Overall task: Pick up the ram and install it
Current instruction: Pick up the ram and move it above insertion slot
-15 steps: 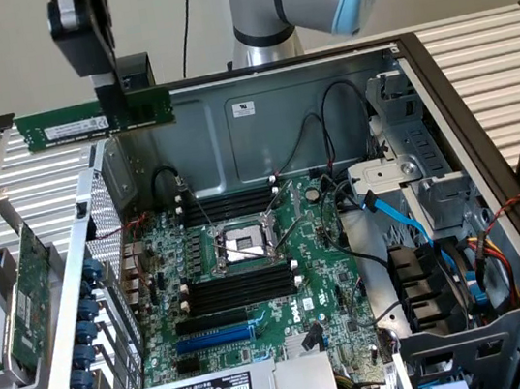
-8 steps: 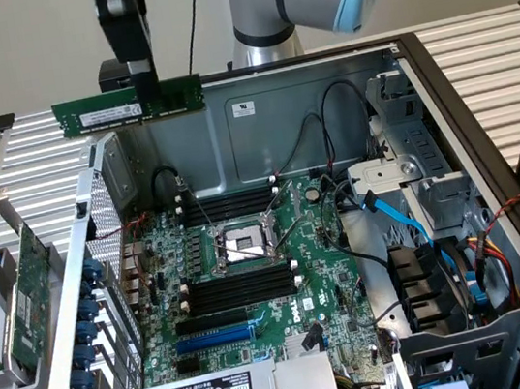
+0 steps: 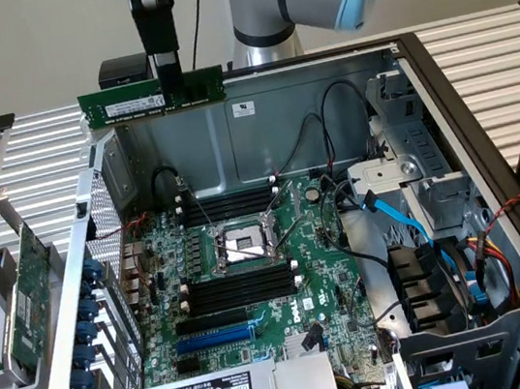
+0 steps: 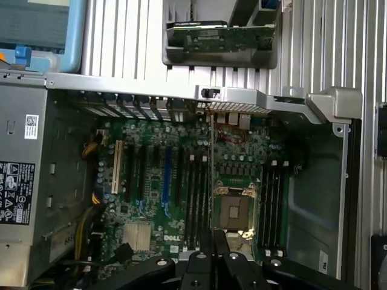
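The gripper [image 3: 169, 74] has its fingers clamped tight on the ram [image 3: 153, 98], pinching its upper edge so the stick hangs level. The stick sits above the computer case [image 3: 272, 144], over its motherboard, likely so that its contact edge faces down toward the memory slots [image 3: 239, 286] inside the case.

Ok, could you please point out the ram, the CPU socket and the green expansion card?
the ram [image 3: 134, 105]: exterior view, on its white label.
CPU socket [image 3: 245, 244]: exterior view, middle of the open socket.
expansion card [image 3: 26, 293]: exterior view, on its green board face.
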Available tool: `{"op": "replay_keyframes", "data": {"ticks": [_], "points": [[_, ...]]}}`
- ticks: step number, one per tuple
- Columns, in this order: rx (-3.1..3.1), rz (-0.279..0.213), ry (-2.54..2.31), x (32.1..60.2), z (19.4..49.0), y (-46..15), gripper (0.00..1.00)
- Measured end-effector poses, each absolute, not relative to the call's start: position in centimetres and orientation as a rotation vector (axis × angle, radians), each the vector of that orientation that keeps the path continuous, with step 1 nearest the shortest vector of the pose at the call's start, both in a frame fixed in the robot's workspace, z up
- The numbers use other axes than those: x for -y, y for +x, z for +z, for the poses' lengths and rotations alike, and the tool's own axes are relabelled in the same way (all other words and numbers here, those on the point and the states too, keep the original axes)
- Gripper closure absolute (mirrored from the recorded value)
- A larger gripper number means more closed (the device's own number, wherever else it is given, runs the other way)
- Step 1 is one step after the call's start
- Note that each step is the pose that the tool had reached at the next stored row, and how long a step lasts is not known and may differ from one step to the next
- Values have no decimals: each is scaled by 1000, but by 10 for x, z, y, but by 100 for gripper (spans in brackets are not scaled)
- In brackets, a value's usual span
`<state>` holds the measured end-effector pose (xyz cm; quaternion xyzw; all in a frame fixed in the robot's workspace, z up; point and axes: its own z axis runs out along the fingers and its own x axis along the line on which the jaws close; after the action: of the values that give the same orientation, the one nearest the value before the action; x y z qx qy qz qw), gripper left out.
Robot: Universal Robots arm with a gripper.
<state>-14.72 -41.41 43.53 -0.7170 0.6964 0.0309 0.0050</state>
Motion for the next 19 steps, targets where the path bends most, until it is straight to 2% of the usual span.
{"op": "replay_keyframes", "data": {"ticks": [19], "points": [[-2177, 87, -2229, 400, 429, -123, 88]]}}
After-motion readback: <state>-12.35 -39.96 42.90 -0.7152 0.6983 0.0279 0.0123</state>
